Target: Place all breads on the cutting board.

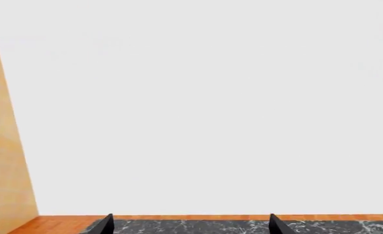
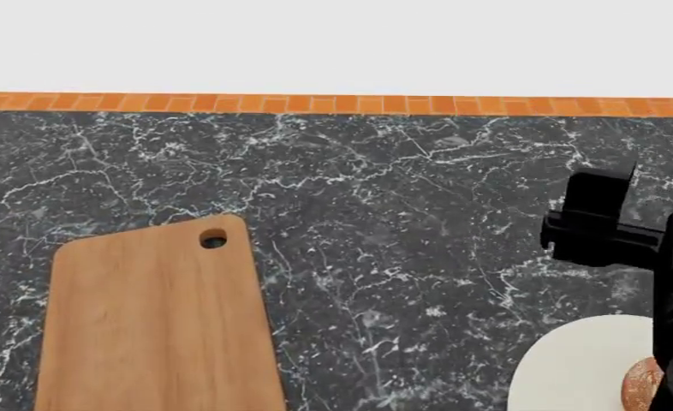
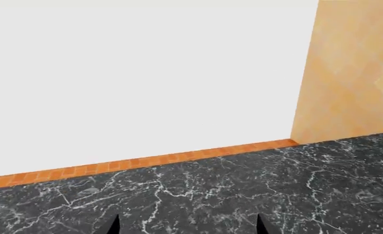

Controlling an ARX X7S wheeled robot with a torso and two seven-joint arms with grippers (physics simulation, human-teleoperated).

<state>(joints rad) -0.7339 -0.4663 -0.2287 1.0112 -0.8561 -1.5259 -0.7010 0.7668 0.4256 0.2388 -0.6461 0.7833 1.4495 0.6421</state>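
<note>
In the left wrist view, the left gripper point(image 1: 190, 225) is seen spread open over the counter point(image 1: 243, 227), holding nothing. In the head view, the bread point(image 2: 640, 384) lies on the plate point(image 2: 565, 368) below the right arm, well apart from the cutting board point(image 2: 154, 325). It is judged light, crusty and firm; its sides should be pinched. In the right wrist view, the right gripper point(image 3: 187, 225) is parted, empty.

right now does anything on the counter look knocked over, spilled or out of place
Nothing looks spilled or damaged. The cutting board lies flat on the dark marble counter, slightly angled to its edge and bare. The bread is on the white plate, partly hidden behind the right arm, so it is not yet on the board.
</note>
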